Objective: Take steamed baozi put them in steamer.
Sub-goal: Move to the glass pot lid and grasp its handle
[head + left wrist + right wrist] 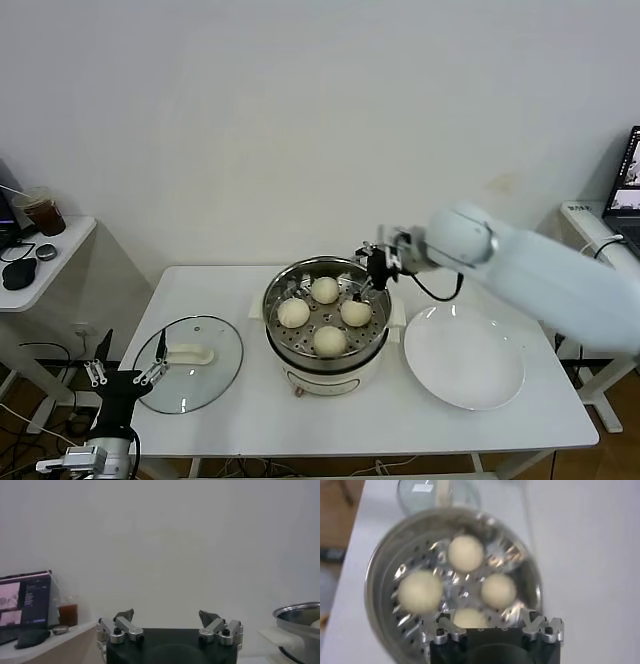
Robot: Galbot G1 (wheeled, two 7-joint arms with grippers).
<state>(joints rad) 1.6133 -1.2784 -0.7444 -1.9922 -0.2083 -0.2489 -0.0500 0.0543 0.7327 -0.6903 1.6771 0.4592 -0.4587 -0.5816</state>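
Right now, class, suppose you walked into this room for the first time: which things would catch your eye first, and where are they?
The shiny steamer at the table's centre draws the eye, with four pale steamed baozi on its perforated tray. The right pincer hangs open over its far right rim. An empty white plate lies to the steamer's right, a glass lid to its left, and the left pincer waits open off the table's left edge.

Plain white wall (300, 120); white table (250, 410); side desk (50, 255)
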